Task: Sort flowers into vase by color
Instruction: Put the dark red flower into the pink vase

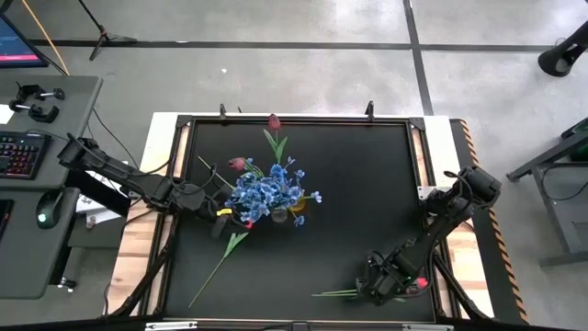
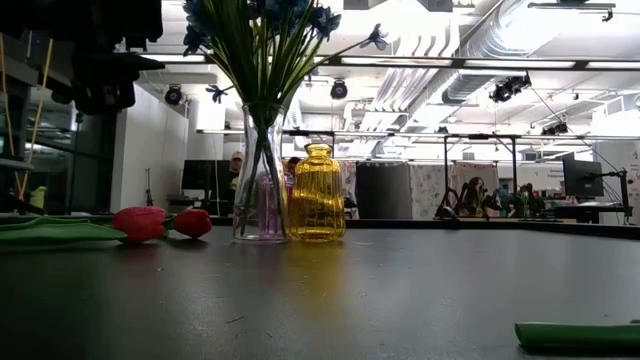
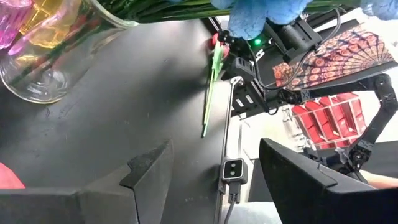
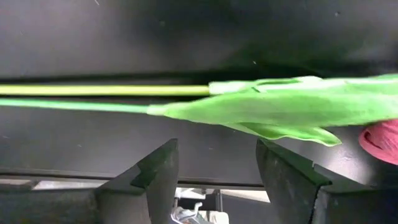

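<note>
A clear vase (image 1: 273,213) holding blue flowers (image 1: 268,191) stands left of the table's middle, with a yellow vase (image 2: 316,192) and a pink vase (image 3: 13,14) beside it. My left gripper (image 1: 226,208) hovers open just left of them. A red tulip (image 1: 421,282) lies on the mat at the near right, its stem (image 4: 106,90) and leaf (image 4: 280,111) just past the fingertips of my open right gripper (image 4: 214,152), which points down at it. Other tulips lie on the mat: a maroon one (image 1: 274,121), a red one (image 1: 237,164), and one with a long stem (image 1: 216,268).
The black mat (image 1: 358,184) has bare room between the vases and the right arm. A raised frame (image 1: 299,119) rims the table. A keyboard (image 1: 18,152) and a mouse (image 1: 44,216) sit on a side desk at the left. People show in the room beyond.
</note>
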Robot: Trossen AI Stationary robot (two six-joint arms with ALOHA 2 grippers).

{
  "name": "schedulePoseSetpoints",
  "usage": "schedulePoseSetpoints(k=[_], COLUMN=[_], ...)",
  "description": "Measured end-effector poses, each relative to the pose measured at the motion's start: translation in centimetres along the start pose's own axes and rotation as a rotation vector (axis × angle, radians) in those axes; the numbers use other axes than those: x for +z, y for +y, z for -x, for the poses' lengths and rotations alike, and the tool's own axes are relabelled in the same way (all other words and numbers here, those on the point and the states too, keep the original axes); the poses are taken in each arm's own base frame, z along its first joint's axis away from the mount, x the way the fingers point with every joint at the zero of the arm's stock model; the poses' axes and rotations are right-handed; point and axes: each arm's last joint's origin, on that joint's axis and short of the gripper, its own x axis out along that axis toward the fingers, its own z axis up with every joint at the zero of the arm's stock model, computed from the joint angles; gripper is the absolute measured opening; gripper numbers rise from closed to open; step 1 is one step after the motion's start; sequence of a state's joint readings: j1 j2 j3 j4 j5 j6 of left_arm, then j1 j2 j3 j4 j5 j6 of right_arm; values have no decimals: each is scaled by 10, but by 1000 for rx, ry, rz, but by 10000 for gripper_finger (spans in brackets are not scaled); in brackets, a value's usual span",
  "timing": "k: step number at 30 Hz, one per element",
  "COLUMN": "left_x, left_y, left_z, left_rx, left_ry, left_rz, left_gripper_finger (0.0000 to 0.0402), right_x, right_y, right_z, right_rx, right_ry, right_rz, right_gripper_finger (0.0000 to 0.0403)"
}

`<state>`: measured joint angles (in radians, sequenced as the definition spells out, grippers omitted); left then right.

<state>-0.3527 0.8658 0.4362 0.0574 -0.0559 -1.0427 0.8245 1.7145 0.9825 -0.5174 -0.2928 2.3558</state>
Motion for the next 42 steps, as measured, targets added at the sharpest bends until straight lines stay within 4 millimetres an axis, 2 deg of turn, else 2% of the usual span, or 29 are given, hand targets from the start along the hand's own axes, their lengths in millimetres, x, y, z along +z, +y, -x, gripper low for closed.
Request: schedulePoseSetpoints(k=[12,20,24,28,35,39,42], left_x=[1,8,11,11,9,9,9], left_y=[1,5,6,7,7,7,7], left_z=[0,0,0,0,0,0,0], left_rx=[5,28,35,35,14,7,7], left_ry=[-9,-45,-57,-55,-1,11,11], left_rz=[8,29,19,45,60,15,-23], left_gripper_finger=[227,227,227,227,227,227,227], right_x=[-2,-2,-2,3,26,42,50], right_y=[-2,3,3,2,-2,3,9], right_z=[-2,-24,-27,-21,1,9,12], right_rx=[-12,-30,-50,-51,-72,-64,-81], right_ry=[12,25,32,-4,-215,-321,-329], right_rz=[9,14,10,-5,-43,19,126], right_gripper_finger=[204,204,204,204,204,204,204])
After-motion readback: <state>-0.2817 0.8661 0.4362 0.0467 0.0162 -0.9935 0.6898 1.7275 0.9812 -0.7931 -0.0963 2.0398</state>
